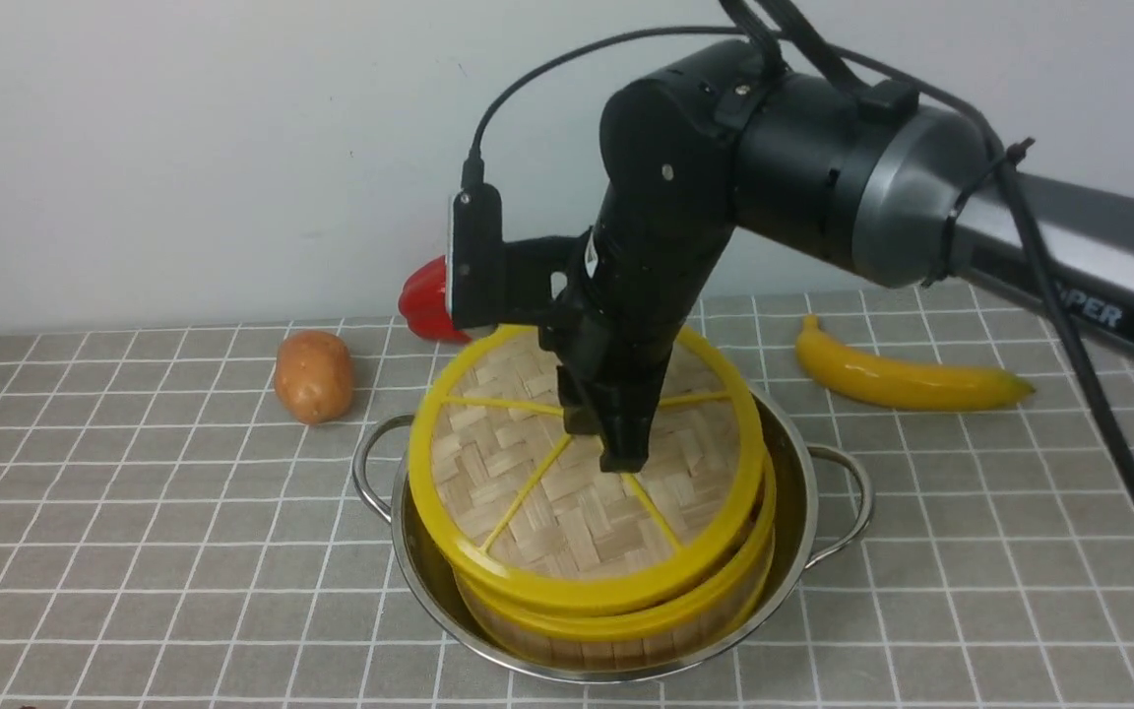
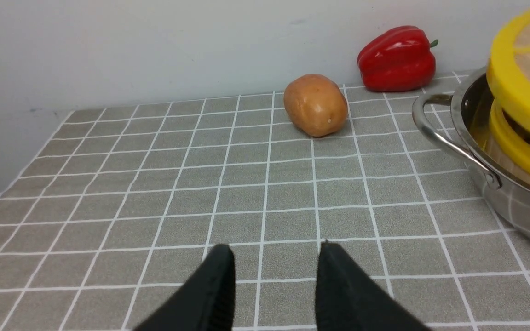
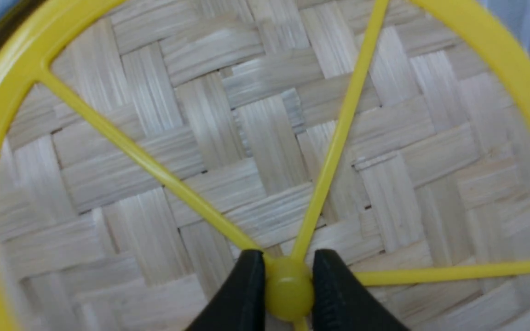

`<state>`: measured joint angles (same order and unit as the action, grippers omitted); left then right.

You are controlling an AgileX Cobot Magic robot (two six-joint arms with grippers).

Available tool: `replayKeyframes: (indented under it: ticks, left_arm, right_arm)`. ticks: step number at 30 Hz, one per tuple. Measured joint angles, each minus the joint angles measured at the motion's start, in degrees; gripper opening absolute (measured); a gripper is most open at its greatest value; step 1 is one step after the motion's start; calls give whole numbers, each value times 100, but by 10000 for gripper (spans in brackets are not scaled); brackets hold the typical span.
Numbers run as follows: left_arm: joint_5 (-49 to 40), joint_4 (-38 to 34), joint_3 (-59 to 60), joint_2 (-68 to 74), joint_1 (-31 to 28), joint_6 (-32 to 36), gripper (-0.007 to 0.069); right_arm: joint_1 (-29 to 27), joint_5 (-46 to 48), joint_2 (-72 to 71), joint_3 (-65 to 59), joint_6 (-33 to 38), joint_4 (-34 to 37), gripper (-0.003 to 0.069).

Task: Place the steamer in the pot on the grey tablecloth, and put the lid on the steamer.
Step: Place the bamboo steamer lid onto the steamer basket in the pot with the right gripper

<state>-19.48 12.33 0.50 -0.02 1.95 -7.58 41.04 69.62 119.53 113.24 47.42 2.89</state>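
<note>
The steamer [image 1: 626, 618] sits inside the steel pot [image 1: 803, 512] on the grey tablecloth [image 1: 134, 512]. The woven lid [image 1: 528, 483] with yellow rim and spokes lies tilted on the steamer, its far edge raised. My right gripper [image 1: 616, 448] is shut on the lid's central yellow hub [image 3: 289, 288], with a finger on each side. In the left wrist view, my left gripper [image 2: 275, 250] is open and empty above the cloth, left of the pot [image 2: 499, 193], the steamer [image 2: 520, 151] and the lid [image 2: 513, 82]. The steamer's contents are hidden.
A potato [image 1: 313, 376] lies left of the pot, a red pepper [image 1: 427, 300] behind it by the wall, and a banana [image 1: 907, 379] to the right. The pot's looped handles [image 1: 370, 473] stick out on both sides. The potato [image 2: 315, 105] and pepper [image 2: 397, 57] also show in the left wrist view.
</note>
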Motion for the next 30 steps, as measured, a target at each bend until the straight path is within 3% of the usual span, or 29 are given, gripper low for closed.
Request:
replayKeyframes:
  ticks: [17,23,30]
  left_arm:
    - [0,0,0,0,0,0,243]
    - [0,0,0,0,0,0,243]
    - [0,0,0,0,0,0,243]
  right_arm:
    - [-188,113,87,256,-304,241,146]
    - [-198,119,-25,246,-1015,-31,146]
    - [-198,124,-480,246,-2961,95,146]
